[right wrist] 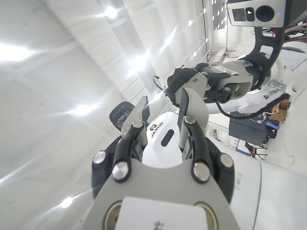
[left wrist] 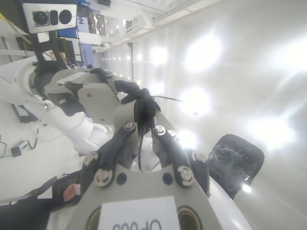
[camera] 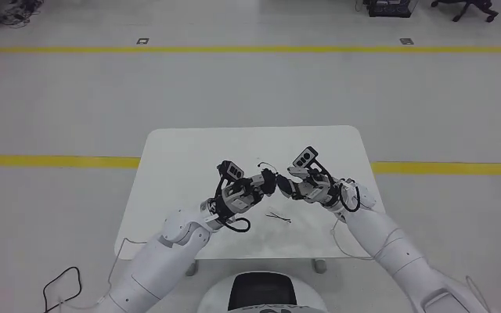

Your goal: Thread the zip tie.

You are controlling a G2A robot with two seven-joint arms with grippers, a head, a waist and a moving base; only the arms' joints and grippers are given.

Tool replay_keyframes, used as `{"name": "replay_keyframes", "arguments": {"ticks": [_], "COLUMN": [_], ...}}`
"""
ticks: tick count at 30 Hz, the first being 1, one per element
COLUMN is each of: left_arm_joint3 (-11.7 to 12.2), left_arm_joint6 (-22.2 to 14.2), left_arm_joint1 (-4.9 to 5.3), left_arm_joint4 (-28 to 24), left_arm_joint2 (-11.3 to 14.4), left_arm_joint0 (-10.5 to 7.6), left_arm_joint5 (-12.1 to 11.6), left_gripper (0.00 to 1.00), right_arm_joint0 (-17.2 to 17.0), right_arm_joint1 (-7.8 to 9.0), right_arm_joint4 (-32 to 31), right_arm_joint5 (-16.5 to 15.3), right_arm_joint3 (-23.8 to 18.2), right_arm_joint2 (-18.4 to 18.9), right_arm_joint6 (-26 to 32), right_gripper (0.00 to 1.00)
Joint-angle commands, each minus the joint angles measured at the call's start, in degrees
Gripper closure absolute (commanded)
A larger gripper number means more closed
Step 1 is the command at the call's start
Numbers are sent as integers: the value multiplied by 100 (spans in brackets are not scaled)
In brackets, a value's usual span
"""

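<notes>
Currently held: the zip tie [left wrist: 141, 144], pinched in the left gripper [left wrist: 144, 111], whose fingers are pressed together on it.
Why so: I think the strap is gripped close to its end, so that the short free part is stiff enough for aiming.
Right gripper [right wrist: 164, 100]: fingers apart, tips just in front of the left gripper's tips; probably ready to receive the free tail.
Tail: thin, sticks out past the left fingertips, slightly curled.
Material: the zip tie is a narrow, flexible black plastic strip; the finger plates are flat and grey with dark pads, one with a fine grid texture.
Second tie [camera: 278, 217]: lies on the white table [camera: 180, 156], below both grippers.
</notes>
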Motion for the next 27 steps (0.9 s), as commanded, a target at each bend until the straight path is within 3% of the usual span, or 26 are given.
{"name": "replay_keyframes", "arguments": {"ticks": [1, 13, 27], "left_arm_joint3": [9, 30, 12], "left_arm_joint6": [8, 9, -42], "left_arm_joint1": [-5, -28, -43], "left_arm_joint4": [9, 76, 129], "left_arm_joint2": [11, 48, 69], "left_arm_joint0": [-7, -38, -39], "left_arm_joint5": [11, 86, 141], "left_gripper": [100, 100, 100], "right_arm_joint0": [-7, -81, -95], "right_arm_joint1": [-7, -27, -54], "right_arm_joint4": [0, -42, -92], "right_arm_joint5": [6, -55, 31], "right_arm_joint3": [-5, -82, -38], "right_arm_joint2": [9, 100, 150], "right_arm_joint6": [0, 0, 0], "right_gripper": [73, 83, 87]}}
